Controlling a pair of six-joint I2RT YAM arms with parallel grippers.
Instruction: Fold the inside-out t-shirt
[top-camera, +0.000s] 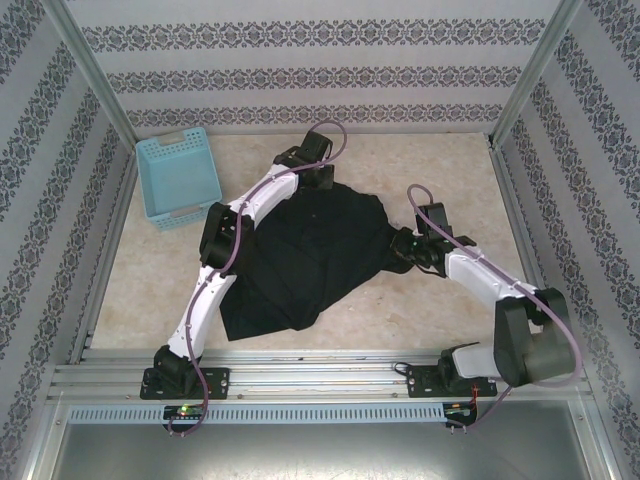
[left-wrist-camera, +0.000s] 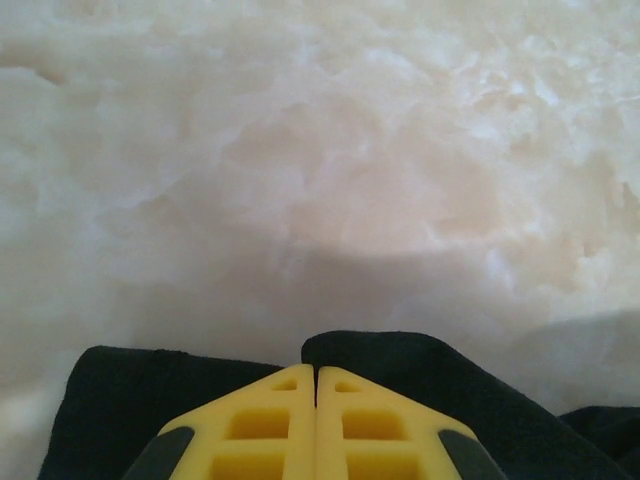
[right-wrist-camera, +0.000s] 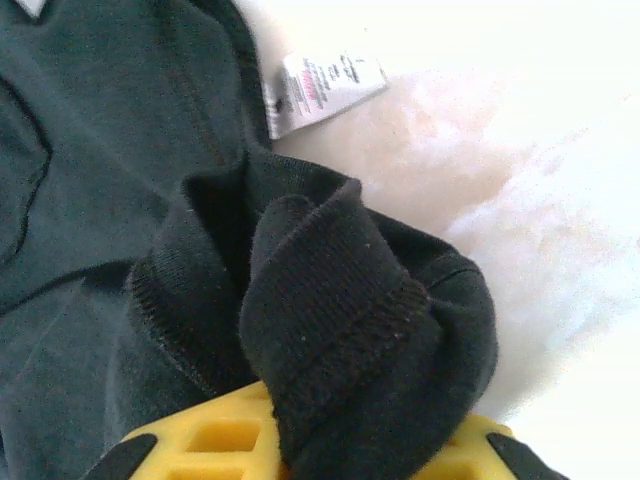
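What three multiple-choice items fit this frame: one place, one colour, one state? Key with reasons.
1. Where on the table is the light blue basket?
A. Far left corner
B. Near right corner
C. On top of the shirt

2. What colour is the tag on the t-shirt?
A. Green
B. White
C. Orange

3. What state is the right gripper in?
A. Open above bare table
B. Shut on nothing
C. Shut on a bunch of t-shirt fabric

Key:
1 A: the top view shows it at the far left, apart from the t-shirt.
2 B: the right wrist view shows a white tag against the black fabric.
3 C: black fabric bulges out between its yellow fingers.
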